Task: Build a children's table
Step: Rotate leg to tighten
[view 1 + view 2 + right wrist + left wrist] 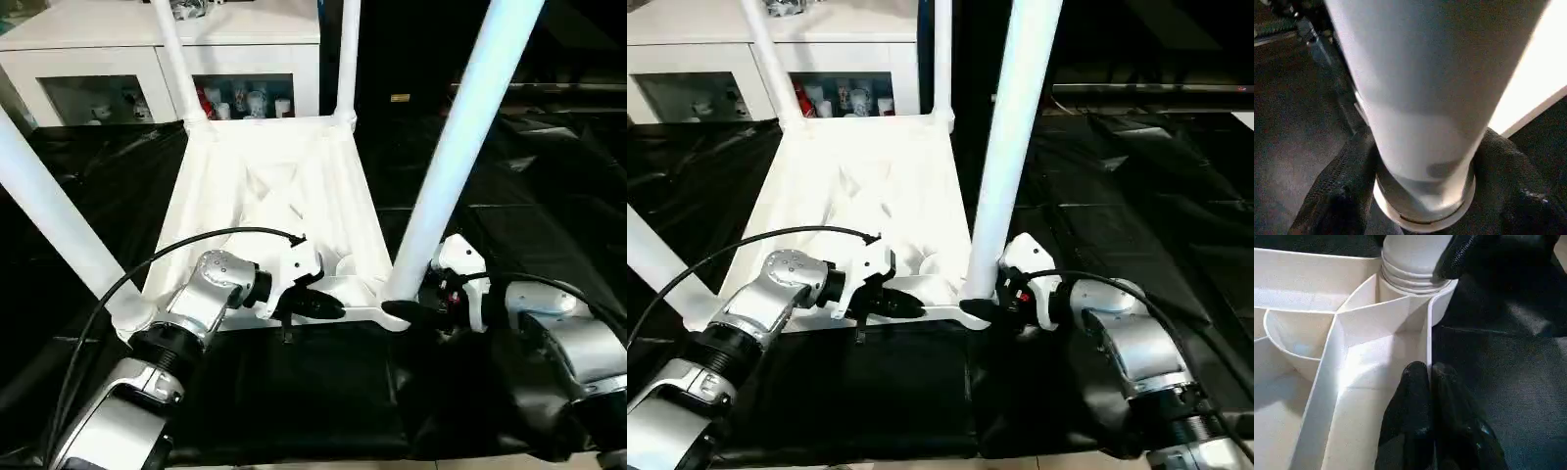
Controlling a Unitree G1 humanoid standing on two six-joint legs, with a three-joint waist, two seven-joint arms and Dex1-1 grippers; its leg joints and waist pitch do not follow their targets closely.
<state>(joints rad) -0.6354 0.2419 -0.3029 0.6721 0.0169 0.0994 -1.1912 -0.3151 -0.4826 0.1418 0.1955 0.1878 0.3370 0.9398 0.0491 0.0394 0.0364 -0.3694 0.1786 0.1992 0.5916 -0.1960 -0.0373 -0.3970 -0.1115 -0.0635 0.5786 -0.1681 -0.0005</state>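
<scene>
Black-covered work table (pixel 509 225) carries the tabletop (pixel 274 186), lying underside up, long axis running away from me toward the white cabinet (pixel 157 59). All four legs stand upright in the corner sockets: far pair (pixel 348 59), near-left leg (pixel 49 211), near-right leg (pixel 465 137). My left forearm reaches in low from the near left; left gripper (pixel 1430 382) has its fingers pinched narrow on the tabletop's near rim, one finger either side of the wall. My right forearm comes in from the right, level; right gripper (pixel 1420 196) clasps the near-right leg's base just above its socket.
</scene>
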